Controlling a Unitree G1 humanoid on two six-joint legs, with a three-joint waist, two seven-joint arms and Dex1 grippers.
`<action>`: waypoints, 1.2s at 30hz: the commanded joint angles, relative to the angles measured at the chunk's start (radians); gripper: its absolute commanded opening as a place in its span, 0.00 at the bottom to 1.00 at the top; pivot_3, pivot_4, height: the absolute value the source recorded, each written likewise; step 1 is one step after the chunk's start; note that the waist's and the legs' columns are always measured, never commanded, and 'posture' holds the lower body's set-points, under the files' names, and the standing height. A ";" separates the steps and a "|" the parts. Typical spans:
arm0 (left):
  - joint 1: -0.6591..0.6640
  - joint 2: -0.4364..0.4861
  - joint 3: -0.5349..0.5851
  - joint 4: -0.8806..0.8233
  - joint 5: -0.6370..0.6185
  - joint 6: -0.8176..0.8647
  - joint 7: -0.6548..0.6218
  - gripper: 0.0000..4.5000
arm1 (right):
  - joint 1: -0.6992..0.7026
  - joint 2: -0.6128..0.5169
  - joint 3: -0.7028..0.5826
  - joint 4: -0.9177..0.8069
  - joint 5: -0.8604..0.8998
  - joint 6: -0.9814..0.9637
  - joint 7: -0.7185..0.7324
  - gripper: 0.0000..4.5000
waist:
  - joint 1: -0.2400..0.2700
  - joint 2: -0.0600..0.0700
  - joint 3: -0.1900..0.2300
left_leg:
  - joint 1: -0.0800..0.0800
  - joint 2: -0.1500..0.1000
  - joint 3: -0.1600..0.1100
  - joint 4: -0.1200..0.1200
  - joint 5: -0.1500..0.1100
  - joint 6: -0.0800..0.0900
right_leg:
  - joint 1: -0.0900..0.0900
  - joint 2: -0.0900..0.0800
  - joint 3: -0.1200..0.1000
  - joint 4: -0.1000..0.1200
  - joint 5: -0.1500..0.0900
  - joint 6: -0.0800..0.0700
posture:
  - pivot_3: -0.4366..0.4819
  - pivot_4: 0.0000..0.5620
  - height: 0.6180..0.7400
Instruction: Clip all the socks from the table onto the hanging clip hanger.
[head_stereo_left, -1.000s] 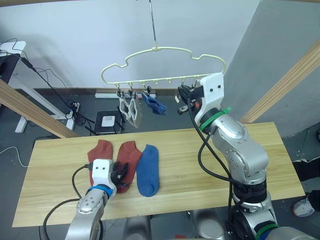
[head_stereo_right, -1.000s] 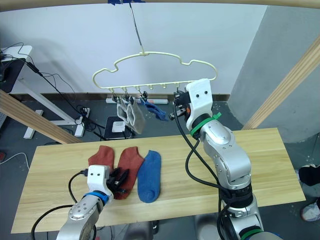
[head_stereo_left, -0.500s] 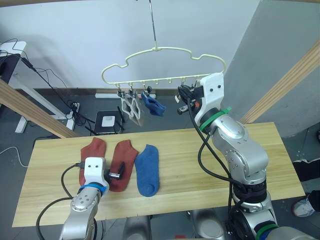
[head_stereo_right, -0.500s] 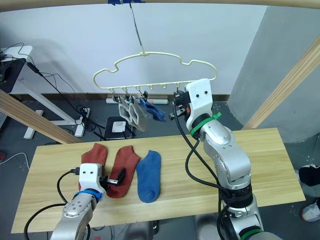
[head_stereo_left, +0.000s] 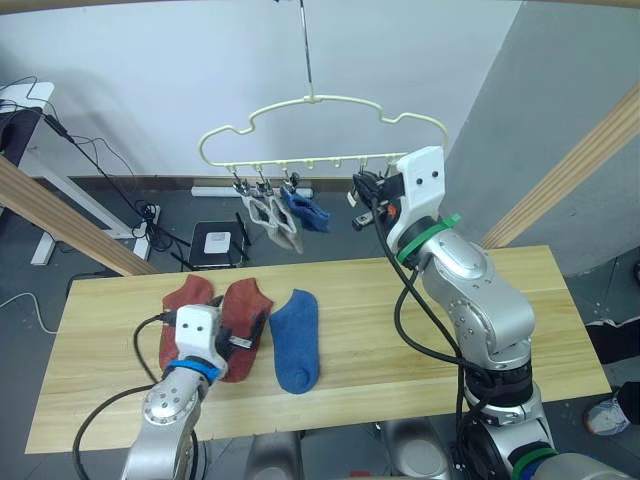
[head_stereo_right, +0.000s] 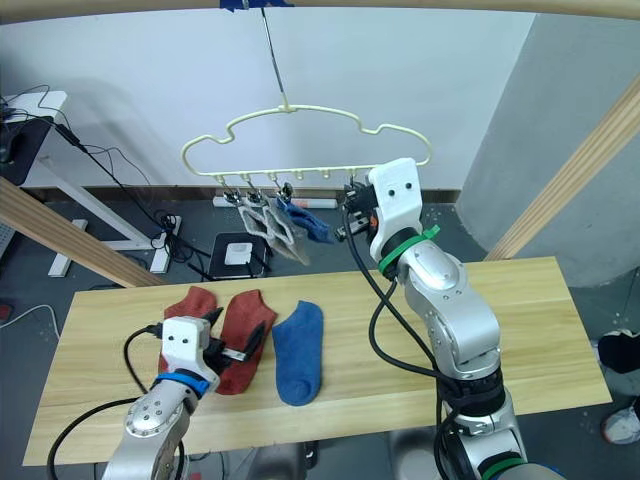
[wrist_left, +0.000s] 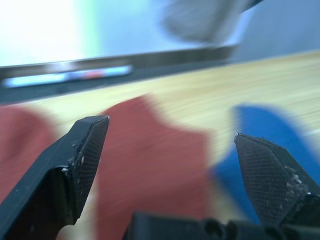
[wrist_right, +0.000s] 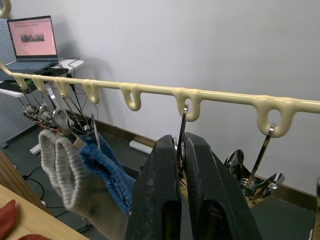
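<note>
On the table (head_stereo_left: 400, 300) lie two rust-red socks (head_stereo_left: 183, 298) (head_stereo_left: 246, 304) and a blue sock (head_stereo_left: 296, 340), side by side at its left half. My left gripper (head_stereo_left: 252, 333) hovers low over the right-hand red sock (wrist_left: 150, 165), open, with nothing between its fingers (wrist_left: 85, 150). Above the table's far edge the cream clip hanger (head_stereo_left: 320, 100) hangs by its hook. It carries two light grey socks (head_stereo_left: 272, 215) and a blue sock (head_stereo_left: 308, 210). My right gripper (wrist_right: 181, 140) is raised at the hanger's right part, shut on a metal clip (wrist_right: 182, 120).
Slanted wooden poles of the frame stand at the left (head_stereo_left: 60, 215) and at the right (head_stereo_left: 585, 155). Behind the table are a grey floor with cables and a white box (head_stereo_left: 215, 242). A laptop (wrist_right: 34, 37) sits on a desk far off.
My left arm shifted a little left, and the two red socks slid left with it. The right-hand one still lies flat. The hanger and its socks swayed slightly. The right gripper stayed put.
</note>
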 joint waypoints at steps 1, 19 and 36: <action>0.010 -0.019 -0.061 -0.046 -0.035 0.056 -0.042 0.99 | 0.001 0.000 -0.002 -0.028 0.004 -0.022 0.002 0.00 | 0.000 0.000 0.000 | 0.000 0.000 0.000 0.000 0.000 0.000 | 0.000 0.000 0.000 0.000 0.000 0.000 | 0.26 0.51 1.00; -0.128 -0.064 -0.168 0.107 0.095 0.192 0.060 0.99 | 0.011 -0.001 0.003 -0.046 0.008 -0.007 -0.004 0.00 | -0.003 0.000 0.000 | 0.000 -0.003 -0.001 0.000 0.000 0.000 | 0.000 0.001 0.000 0.000 0.000 0.000 | 0.23 0.52 1.00; -0.106 -0.049 -0.192 0.082 0.094 0.198 0.018 0.38 | 0.017 -0.002 0.003 -0.057 0.009 0.002 -0.007 0.00 | -0.003 0.000 0.000 | 0.000 -0.003 0.000 0.000 0.000 0.000 | 0.000 0.001 0.000 0.000 0.000 0.000 | 0.21 0.52 1.00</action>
